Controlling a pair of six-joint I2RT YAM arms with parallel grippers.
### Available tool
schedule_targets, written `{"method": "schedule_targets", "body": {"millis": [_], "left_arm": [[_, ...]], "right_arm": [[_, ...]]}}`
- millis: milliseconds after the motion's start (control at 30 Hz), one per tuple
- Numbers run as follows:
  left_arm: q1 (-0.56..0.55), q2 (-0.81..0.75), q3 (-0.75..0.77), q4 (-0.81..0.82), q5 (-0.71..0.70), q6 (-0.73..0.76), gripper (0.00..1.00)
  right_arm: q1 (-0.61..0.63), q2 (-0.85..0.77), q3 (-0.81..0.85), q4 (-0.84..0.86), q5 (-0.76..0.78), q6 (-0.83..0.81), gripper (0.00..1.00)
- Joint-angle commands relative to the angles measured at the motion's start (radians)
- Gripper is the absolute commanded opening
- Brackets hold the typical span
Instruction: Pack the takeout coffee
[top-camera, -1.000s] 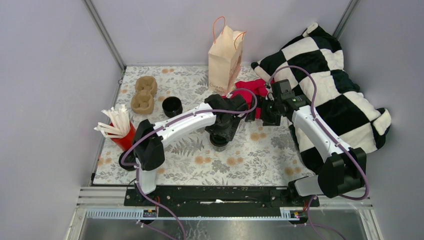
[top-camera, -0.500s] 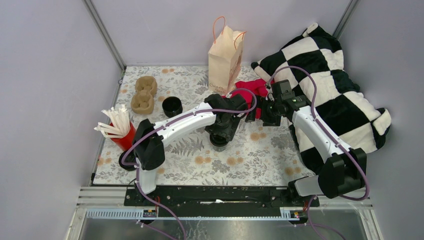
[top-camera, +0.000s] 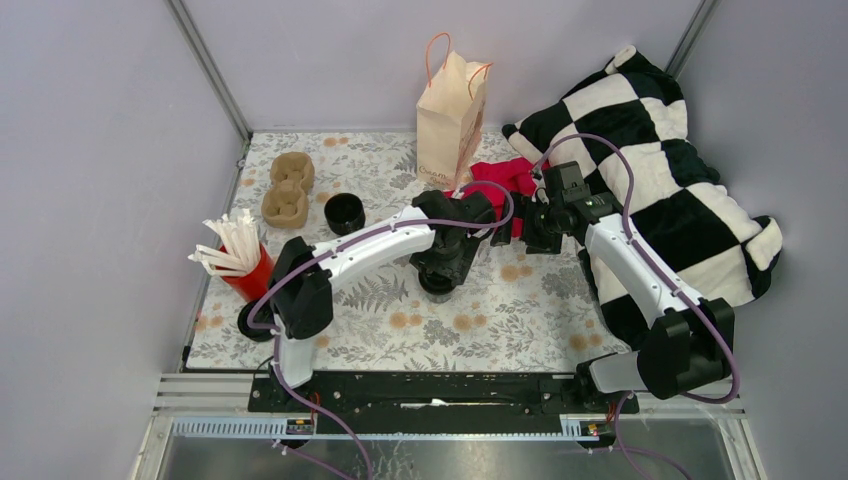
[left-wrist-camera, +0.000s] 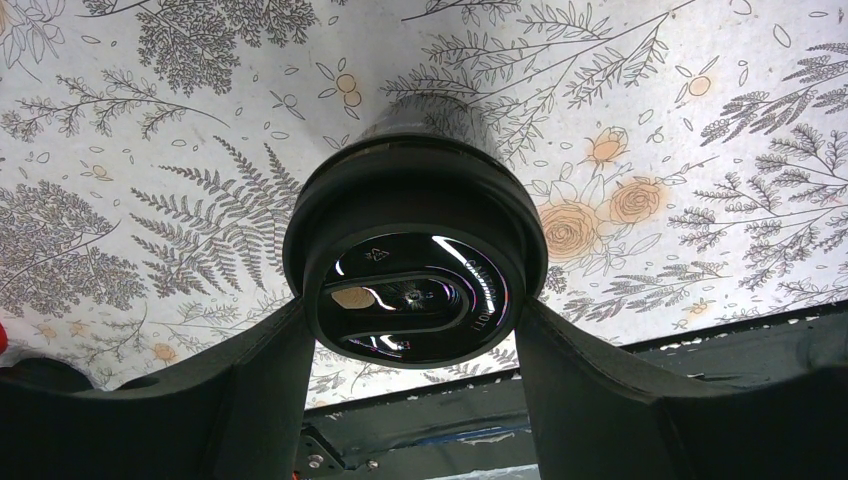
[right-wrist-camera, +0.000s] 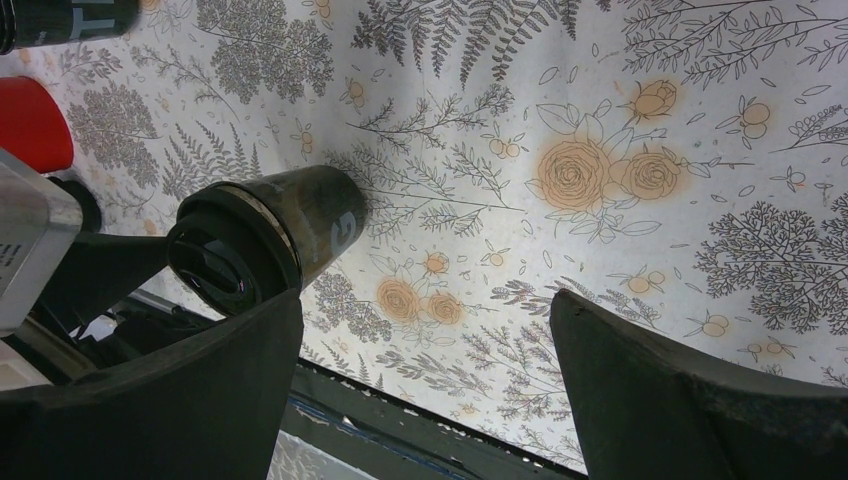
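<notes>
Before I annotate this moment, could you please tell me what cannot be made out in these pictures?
- Top view: the left gripper covers most of the takeout coffee.
- Top view: the inside of the paper bag is hidden by its own walls.
- Left wrist view: the lid hides what is inside; its raised lettering is too small to read.
- Right wrist view: a red thing is cut off by the left edge, so what it is stays unclear.

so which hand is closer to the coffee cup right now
Left. The left hand grips the coffee cup from both sides near its top. The right hand hangs open beside it, holding nothing.
</notes>
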Motion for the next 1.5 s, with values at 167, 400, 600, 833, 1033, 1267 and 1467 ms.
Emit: {"method": "schedule_targets", "body": {"millis": [167, 400, 600, 833, 1033, 1267, 1467], "left_arm": [[0.008, 0.013, 0.014, -0.001, -0.012, 0.009, 0.58], [0.010, 0.013, 0.017, -0.004, -0.009, 0.010, 0.73], [0.010, -0.005, 0.042, -0.018, -0.007, 0.011, 0.88], [0.017, -0.045, 0.110, -0.073, 0.027, -0.007, 0.99], [0.158, -0.256, -0.074, 0.021, 0.229, -0.060, 0.93], [0.449, -0.522, -0.528, 0.443, 0.653, -0.171, 0.59], [0.470, -0.507, -0.633, 0.555, 0.719, -0.201, 0.48]], "right_arm": [[-0.002, -0.039, -0.003, 0.014, 0.007, -0.014, 1.00], [-0.002, -0.037, -0.003, 0.014, 0.005, -0.016, 1.00], [-0.002, -0.035, -0.005, 0.010, -0.006, -0.033, 1.00], [-0.002, 0.000, 0.003, -0.008, -0.074, -0.112, 1.00], [-0.002, 0.065, 0.007, 0.031, -0.346, -0.128, 1.00], [0.049, 0.190, -0.076, 0.323, -0.739, -0.034, 1.00], [0.082, 0.283, -0.068, 0.334, -0.762, -0.054, 0.79]]}}
